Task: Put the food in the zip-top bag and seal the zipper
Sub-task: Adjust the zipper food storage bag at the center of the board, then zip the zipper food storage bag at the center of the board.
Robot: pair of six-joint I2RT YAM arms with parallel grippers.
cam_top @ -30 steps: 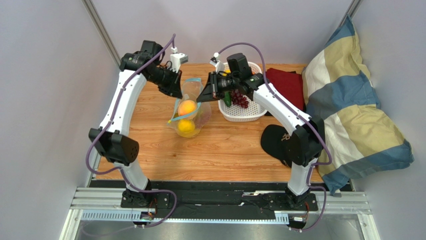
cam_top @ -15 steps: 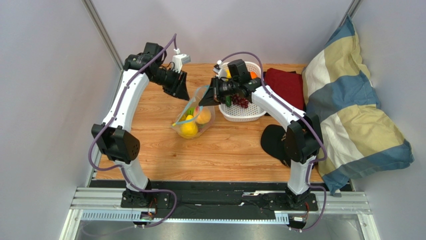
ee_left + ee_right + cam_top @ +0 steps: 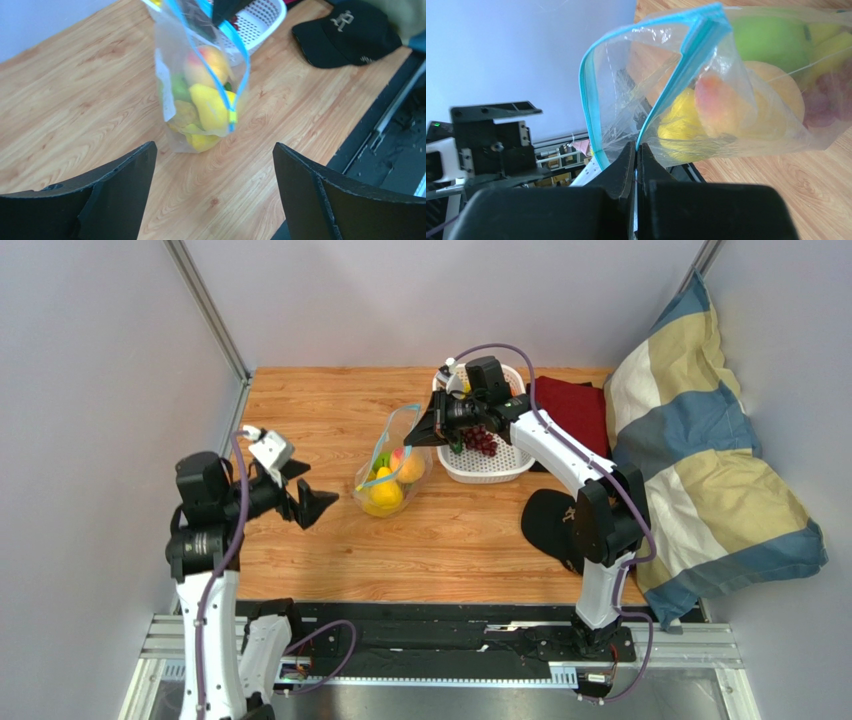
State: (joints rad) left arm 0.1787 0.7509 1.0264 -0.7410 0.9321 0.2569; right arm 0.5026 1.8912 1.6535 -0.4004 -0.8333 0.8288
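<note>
Bag (image 3: pixel 392 462) hangs pinched in right gripper (image 3: pixel 414 434), well apart from wide-open left gripper (image 3: pixel 312 491).

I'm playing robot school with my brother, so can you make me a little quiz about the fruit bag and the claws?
1. True or false: the left claw is gripping the zip-top bag.
2. Which claw pinches the bag's top edge? A) left claw B) right claw C) neither
3. Fill in: the purple grapes lie in the white ___.
Key: 1 false, it is open and apart from the bag; 2 B; 3 basket.
</note>
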